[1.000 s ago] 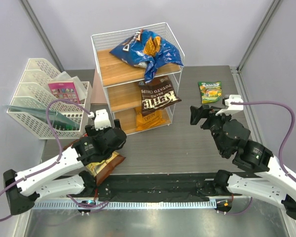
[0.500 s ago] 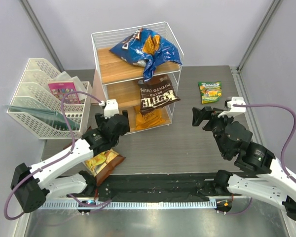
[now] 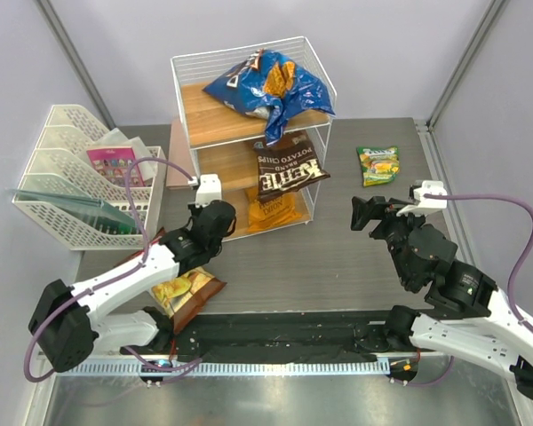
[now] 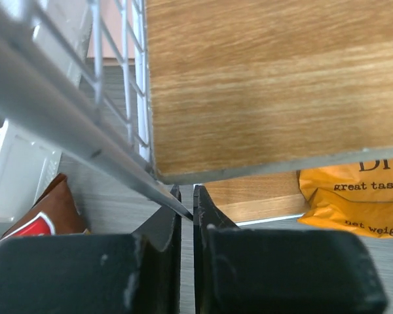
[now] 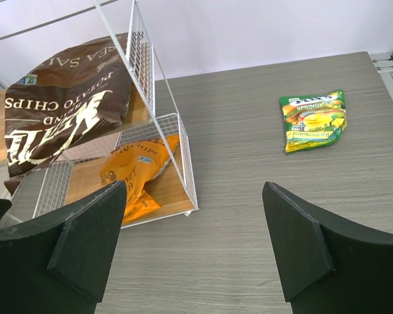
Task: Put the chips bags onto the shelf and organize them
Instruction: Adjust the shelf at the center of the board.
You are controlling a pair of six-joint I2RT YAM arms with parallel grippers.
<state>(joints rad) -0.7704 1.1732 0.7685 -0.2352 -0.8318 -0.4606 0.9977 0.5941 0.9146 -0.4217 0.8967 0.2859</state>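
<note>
Although the top view places the left gripper point(image 4: 187, 196) merely at the front-left leg of the shelf point(image 3: 209, 120), its fingers are shown by the wrist view drawn together, with a shelf wire running to their tips; whether it is pinched cannot be told. The right gripper point(image 5: 195, 196), right of the shelf, is spread wide and empty. The Doritos bag point(image 3: 271, 84), Sea Salt bag point(image 3: 289, 169) and orange bag point(image 3: 271, 211) are laid on its top, middle and bottom tiers. The green-yellow bag point(image 5: 313, 120) is seen to its right, and the brown-white bag point(image 3: 188, 293) before it.
</note>
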